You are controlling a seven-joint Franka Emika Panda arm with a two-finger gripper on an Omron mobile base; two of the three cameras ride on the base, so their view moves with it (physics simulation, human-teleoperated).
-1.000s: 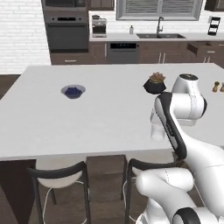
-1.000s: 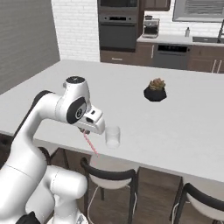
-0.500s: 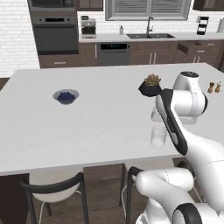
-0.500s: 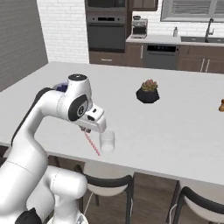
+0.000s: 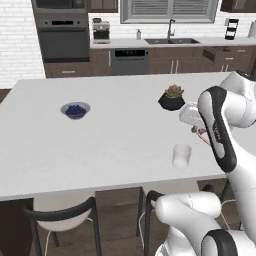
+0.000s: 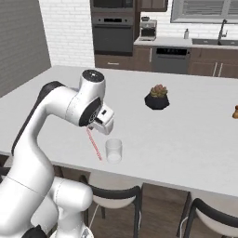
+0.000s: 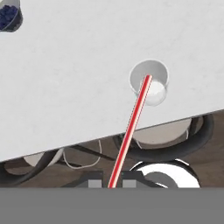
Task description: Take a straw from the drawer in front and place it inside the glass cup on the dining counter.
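Above the dining counter (image 5: 115, 130), my gripper (image 7: 111, 183) pinches the pink-red straw (image 7: 129, 131), its slanted tip beside the glass cup (image 6: 113, 151) near the counter's near edge.

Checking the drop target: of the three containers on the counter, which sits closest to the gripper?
The glass cup, clear and empty, near the counter's front edge beside the gripper. The berry bowl and succulent pot sit farther off.
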